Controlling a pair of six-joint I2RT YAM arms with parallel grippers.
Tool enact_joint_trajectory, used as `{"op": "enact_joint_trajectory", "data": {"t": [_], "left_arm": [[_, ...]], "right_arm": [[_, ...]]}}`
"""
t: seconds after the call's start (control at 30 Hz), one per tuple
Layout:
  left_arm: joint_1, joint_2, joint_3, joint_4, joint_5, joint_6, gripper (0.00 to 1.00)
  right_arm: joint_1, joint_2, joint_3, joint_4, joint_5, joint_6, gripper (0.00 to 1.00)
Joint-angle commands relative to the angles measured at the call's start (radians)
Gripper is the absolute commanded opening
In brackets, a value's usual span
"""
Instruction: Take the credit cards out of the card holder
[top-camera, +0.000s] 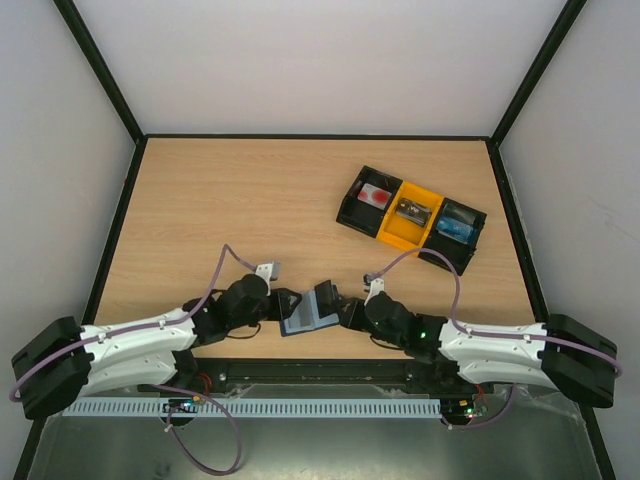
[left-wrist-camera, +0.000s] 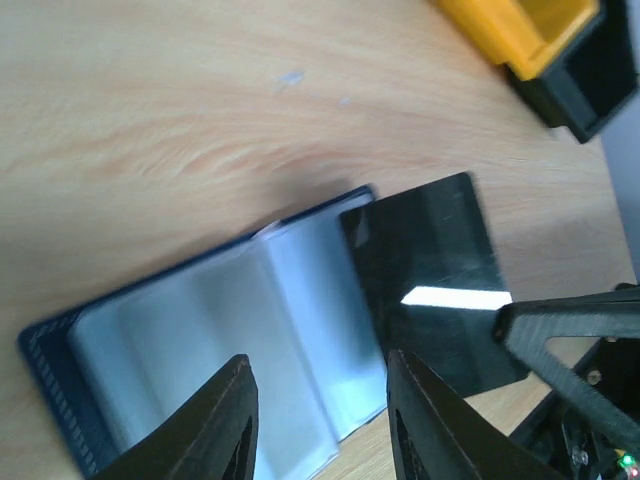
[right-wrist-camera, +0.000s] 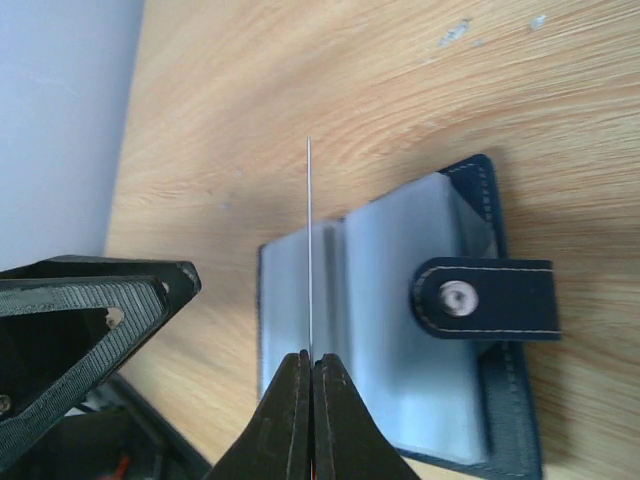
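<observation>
Wooden table (top-camera: 250, 200), near edge: my right hand (right-wrist-camera: 312, 355) is clamped on the black card (left-wrist-camera: 430, 270) at the open card holder's (left-wrist-camera: 200, 330) edge, left hand (left-wrist-camera: 320, 365) spread open above it; I reckon pull-out step, next needs lifting clear.

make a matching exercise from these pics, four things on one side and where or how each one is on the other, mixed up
Things
1. black card
2. card holder
3. pinkish-white card
4. left claw

Places or states
a. lying open on the table
b. open, above the card holder
c. in a black end compartment of the tray
d. pinched in the shut right claw

Pairs: 1-d, 2-a, 3-c, 4-b
</observation>
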Motion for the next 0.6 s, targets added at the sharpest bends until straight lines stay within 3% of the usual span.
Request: {"op": "enact_joint_trajectory", "data": {"t": [0.0, 0.1, 0.27, 0.57], "left_arm": [[-0.004, -0.049, 0.079, -0.006, 0.001, 0.3, 0.39], [-0.018, -0.125, 0.082, 0.025, 0.0, 0.419, 0.43], [-0.036, -0.217, -0.015, 0.247, 0.069, 0.576, 0.47], [-0.169, -0.191, 0.041, 0.194, -0.103, 0.93, 0.51]], "right_arm": [[-0.005, -0.062, 0.022, 0.0, -0.019, 0.145, 0.02], [-0.005, -0.103, 0.02, 0.0, -0.018, 0.216, 0.02], [-0.005, -0.18, 0.022, -0.021, 0.042, 0.318, 0.02], [-0.005, -0.236, 0.054, -0.056, 0.069, 0.416, 0.02]]}}
